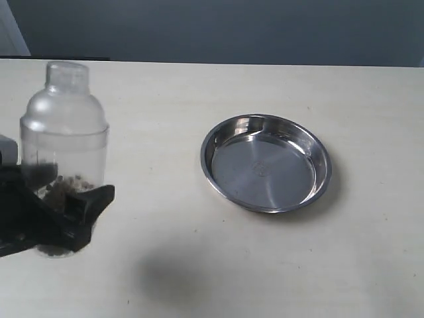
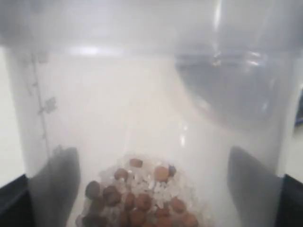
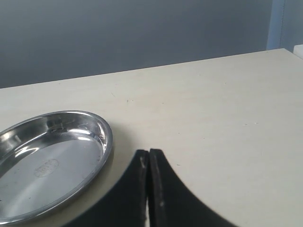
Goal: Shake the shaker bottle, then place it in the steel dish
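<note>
The shaker bottle (image 1: 64, 132), frosted clear plastic with a domed shoulder and a small cap, is held upright in the air at the far left of the exterior view. Brown granules (image 2: 137, 198) lie at its bottom. My left gripper (image 1: 66, 199) is shut on its lower body, with a dark finger (image 2: 59, 184) pressed against each side of the wall. The bottle (image 2: 142, 109) fills the left wrist view. The steel dish (image 1: 265, 172) sits empty to the right of the bottle, well apart from it. My right gripper (image 3: 149, 152) is shut on nothing, well above the table near the dish.
The pale tabletop (image 1: 165, 99) carries only the dish. A soft shadow (image 1: 172, 278) falls on it near the front, between the bottle and the dish. A dark wall runs behind the table's far edge (image 1: 265, 64).
</note>
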`<action>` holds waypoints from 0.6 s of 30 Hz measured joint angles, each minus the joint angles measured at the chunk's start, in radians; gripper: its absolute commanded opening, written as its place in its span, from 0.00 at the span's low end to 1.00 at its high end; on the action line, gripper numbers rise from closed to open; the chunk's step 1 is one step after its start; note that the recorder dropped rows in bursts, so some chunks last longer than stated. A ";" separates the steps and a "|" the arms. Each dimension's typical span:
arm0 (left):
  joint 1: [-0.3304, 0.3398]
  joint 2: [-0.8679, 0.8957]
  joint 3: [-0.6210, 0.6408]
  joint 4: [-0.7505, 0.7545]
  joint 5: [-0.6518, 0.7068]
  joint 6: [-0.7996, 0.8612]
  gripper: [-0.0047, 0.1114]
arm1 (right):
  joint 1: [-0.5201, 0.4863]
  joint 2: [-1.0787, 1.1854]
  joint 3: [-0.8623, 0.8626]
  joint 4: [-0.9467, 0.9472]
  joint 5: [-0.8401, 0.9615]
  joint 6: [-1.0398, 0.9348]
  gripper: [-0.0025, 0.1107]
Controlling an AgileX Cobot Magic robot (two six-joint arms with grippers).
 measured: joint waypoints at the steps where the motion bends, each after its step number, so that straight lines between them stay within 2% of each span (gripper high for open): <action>1: -0.007 -0.023 -0.018 0.050 -0.007 -0.044 0.04 | 0.000 0.000 0.000 0.000 0.000 0.000 0.02; 3: -0.016 -0.072 -0.065 0.167 -0.045 -0.105 0.04 | 0.000 0.000 0.000 0.000 0.000 0.000 0.02; 5: -0.018 -0.100 -0.082 0.205 -0.080 -0.112 0.04 | 0.000 0.000 0.000 0.000 0.000 0.000 0.02; 8: -0.018 -0.077 -0.032 0.101 -0.105 -0.060 0.04 | 0.000 0.000 0.000 0.000 0.000 0.000 0.02; 11: -0.022 -0.036 0.016 0.040 -0.063 -0.068 0.04 | 0.000 0.000 0.000 0.000 0.000 0.000 0.02; 13: -0.034 -0.049 -0.007 0.143 -0.054 -0.149 0.04 | 0.000 0.000 0.000 0.000 0.000 0.000 0.02; 15: -0.043 -0.089 -0.065 0.307 -0.079 -0.247 0.04 | 0.000 0.000 0.000 0.000 0.000 0.000 0.02; 16: -0.043 -0.110 -0.095 0.370 -0.088 -0.268 0.04 | 0.000 0.000 0.000 0.000 0.000 0.000 0.02; 18: -0.043 -0.134 -0.121 0.398 -0.077 -0.233 0.04 | 0.000 0.000 0.000 0.000 0.000 0.000 0.02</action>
